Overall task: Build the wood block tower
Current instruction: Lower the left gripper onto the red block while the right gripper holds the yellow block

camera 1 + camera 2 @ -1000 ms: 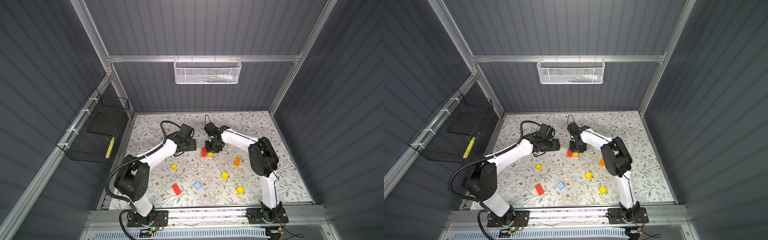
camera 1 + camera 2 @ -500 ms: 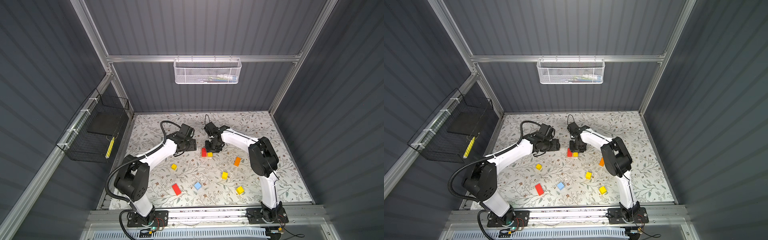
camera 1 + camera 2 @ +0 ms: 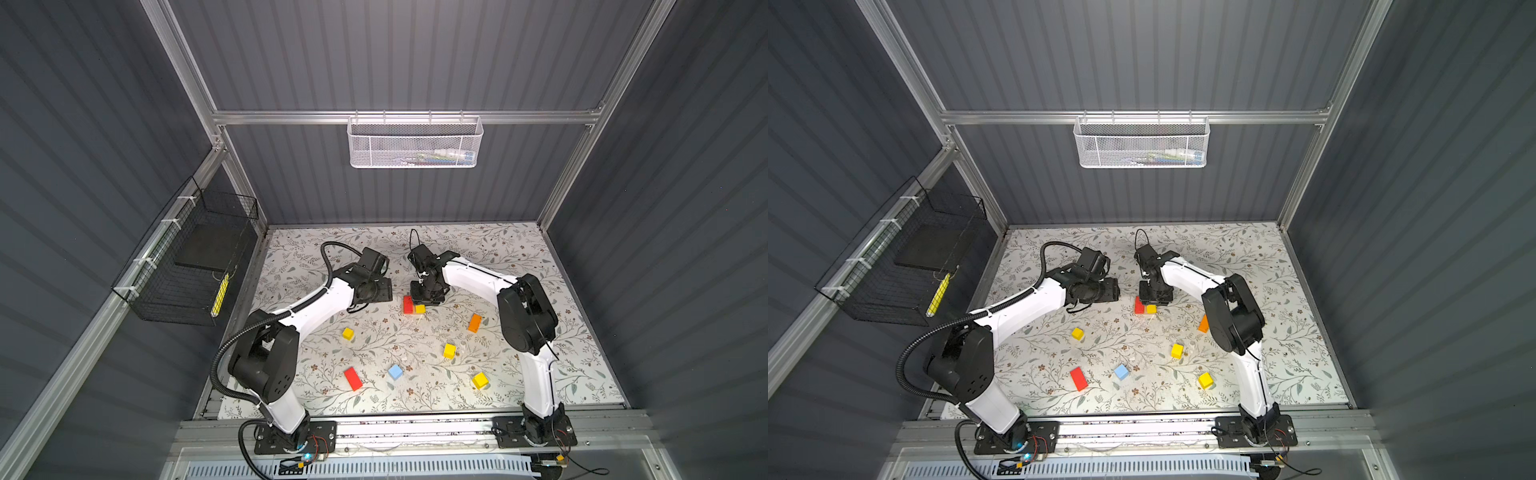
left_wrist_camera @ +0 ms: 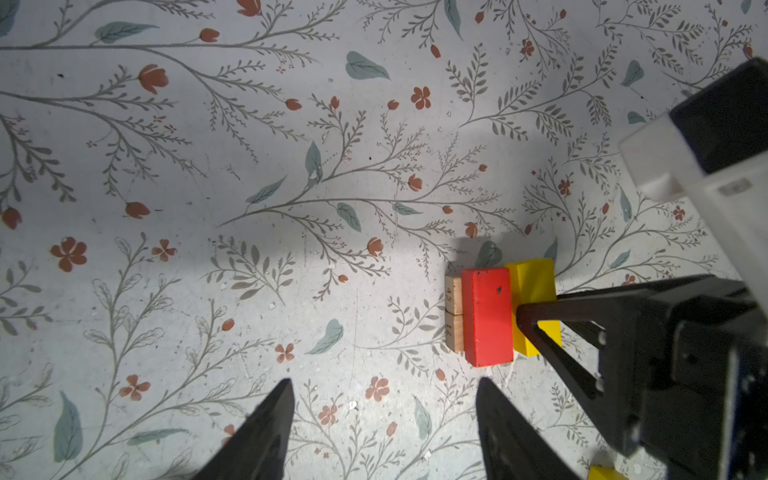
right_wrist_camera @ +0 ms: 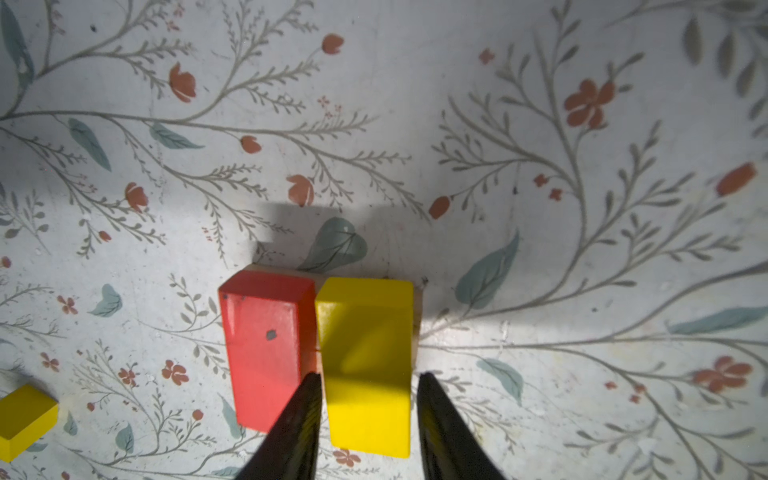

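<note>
**Letting go of the yellow brick beside the red one**

Straddles the yellow brick (image 5: 365,332) with the right gripper (image 5: 366,376), fingers slightly apart, a thin gap showing on each side. No squeeze any more, by the look of it. Stands a touch wider than a second ago, with no other shift in the top views. Reads as a release just under way.

Leaves the yellow brick lying flat, touching the red brick (image 5: 266,340) along one long side. Rests both on two bare tan blocks (image 4: 454,316), peeking out from under the red brick on the side away from the yellow one. Makes a second layer for the tower (image 3: 414,306), low as yet.

Holds the left gripper (image 4: 385,380) near the red brick, fingers wide apart and empty, over bare mat (image 4: 208,166).

Farther out from the red brick, well apart on the mat in both top views: an orange brick (image 3: 474,323), three yellow blocks (image 3: 348,333), a blue cube (image 3: 395,371), a loose red brick (image 3: 353,378).

Means one placement as good as done, barring a tilt on lift-off. Calls for a straight rise next. Risks, with any sideways drag, nudging the yellow brick off the tan blocks. Leaves most of the building still ahead.
</note>
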`<state>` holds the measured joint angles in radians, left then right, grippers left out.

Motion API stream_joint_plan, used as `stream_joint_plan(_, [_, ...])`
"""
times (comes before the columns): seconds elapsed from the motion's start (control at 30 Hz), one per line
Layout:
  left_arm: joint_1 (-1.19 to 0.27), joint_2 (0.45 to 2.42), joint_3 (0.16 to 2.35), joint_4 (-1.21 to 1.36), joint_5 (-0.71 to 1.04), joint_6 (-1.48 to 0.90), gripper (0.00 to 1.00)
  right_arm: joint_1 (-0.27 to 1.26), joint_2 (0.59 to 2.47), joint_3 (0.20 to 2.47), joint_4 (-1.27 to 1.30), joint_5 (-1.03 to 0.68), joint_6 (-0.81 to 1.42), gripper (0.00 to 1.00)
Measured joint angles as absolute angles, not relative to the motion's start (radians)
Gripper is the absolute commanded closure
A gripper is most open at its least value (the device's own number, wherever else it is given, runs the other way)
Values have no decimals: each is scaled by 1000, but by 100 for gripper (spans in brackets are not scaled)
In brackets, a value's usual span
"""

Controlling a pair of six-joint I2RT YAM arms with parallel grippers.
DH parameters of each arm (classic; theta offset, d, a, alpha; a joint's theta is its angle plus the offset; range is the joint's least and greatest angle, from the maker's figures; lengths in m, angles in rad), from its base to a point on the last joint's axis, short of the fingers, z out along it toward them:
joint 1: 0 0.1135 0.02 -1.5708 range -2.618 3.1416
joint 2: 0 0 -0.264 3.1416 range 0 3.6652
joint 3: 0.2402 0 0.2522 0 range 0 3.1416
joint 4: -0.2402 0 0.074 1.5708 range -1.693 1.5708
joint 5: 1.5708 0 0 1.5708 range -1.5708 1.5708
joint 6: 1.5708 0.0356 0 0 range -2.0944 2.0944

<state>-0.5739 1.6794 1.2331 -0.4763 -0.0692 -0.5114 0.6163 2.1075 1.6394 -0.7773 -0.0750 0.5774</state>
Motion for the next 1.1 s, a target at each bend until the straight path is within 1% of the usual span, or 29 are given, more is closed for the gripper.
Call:
stream_joint_plan(0.13, [-574,1679,1233,-476,-64,-511,32,616,2076,1630,-768,-76,584,56])
stream_joint_plan(0.27, [-572,1679,1233,-472,-46,-508,35,616,2032,1603,-752,-78,591,54])
stream_joint_plan(0.43, [-572,1679,1233,-453,2,-506,40,615,1974,1544,-721,-80,595,53])
stream_joint_plan(0.63, [-572,1687,1233,-408,76,-504,49,589,1905,1423,-629,-115,596,54])
stream_joint_plan(0.83, [-572,1766,1238,-372,157,-499,53,551,1892,1354,-552,-150,600,55])
stream_joint_plan(1.1, [-572,1862,1275,-358,252,-493,55,541,1892,1322,-461,-205,603,51])
